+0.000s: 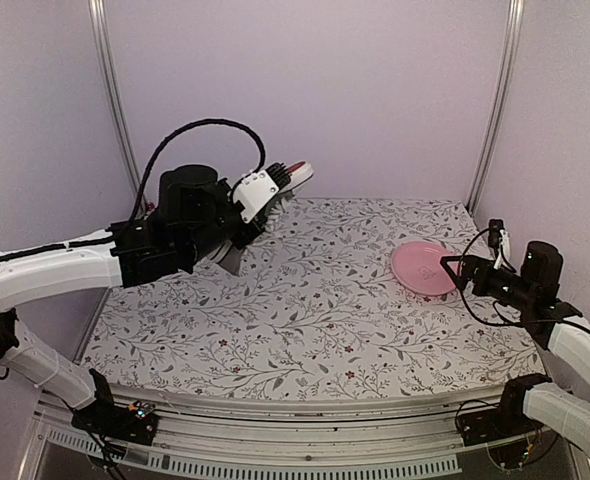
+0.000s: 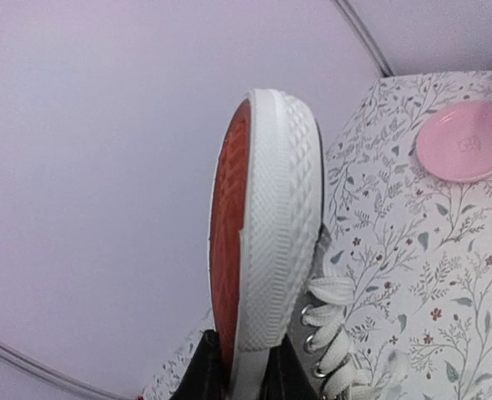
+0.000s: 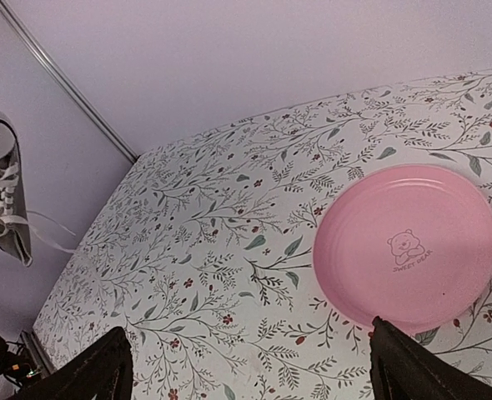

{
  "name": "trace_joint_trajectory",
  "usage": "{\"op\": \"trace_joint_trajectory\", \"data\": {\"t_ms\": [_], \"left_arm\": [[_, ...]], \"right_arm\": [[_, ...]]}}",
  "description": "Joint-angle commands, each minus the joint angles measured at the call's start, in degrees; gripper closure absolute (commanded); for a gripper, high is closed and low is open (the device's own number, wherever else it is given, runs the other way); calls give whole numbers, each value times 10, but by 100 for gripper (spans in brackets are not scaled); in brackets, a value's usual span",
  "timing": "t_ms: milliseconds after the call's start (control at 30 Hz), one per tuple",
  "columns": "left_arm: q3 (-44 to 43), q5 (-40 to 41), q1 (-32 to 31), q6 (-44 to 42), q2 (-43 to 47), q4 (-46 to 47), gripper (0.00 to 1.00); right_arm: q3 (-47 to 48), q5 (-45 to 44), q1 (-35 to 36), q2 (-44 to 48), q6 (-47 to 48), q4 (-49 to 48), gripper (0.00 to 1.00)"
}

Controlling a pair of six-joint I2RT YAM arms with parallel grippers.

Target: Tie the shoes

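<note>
Enclosure: three plain panel walls, pale with a faint lilac cast. The back wall [image 1: 305, 90] is featureless. The left wall [image 1: 25, 120] and right wall [image 1: 565, 120] angle in toward it.

Corners: a slim metal post stands at each back corner of the table, the left post [image 1: 115, 100] and the right post [image 1: 495, 100]. Both lean outward toward the top in the overhead view.

Table [image 1: 305, 330]: covered edge to edge by a whitish cloth printed with grey-green sprigs and small red flowers. The cloth lies flat.

Near edge: a slotted metal rail [image 1: 295, 440] runs along the whole width.

Light: even and diffuse, shadows soft.
</note>
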State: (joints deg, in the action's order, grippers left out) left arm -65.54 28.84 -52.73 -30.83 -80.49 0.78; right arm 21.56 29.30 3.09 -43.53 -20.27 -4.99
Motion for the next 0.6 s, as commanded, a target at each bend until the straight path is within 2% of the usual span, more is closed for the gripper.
{"op": "trace_joint_trajectory", "data": {"t_ms": [0, 133, 233, 400, 567], "left_arm": [[-23, 60, -34, -130, 2, 78, 100], [-38, 54, -68, -125, -13, 68, 100], [-69, 8, -70, -46, -26, 17, 100], [-111, -40, -72, 94, -51, -19, 100], [-126, -48, -73, 186, -77, -29, 100]], "right_arm": [[16, 41, 22, -19, -14, -53, 1], [36, 93, 65, -47, -24, -103, 1], [38, 127, 102, -66, -62, -178, 1], [65, 28, 196, -104, -136, -210, 1], [84, -83, 316, -163, -206, -267, 2]]}}
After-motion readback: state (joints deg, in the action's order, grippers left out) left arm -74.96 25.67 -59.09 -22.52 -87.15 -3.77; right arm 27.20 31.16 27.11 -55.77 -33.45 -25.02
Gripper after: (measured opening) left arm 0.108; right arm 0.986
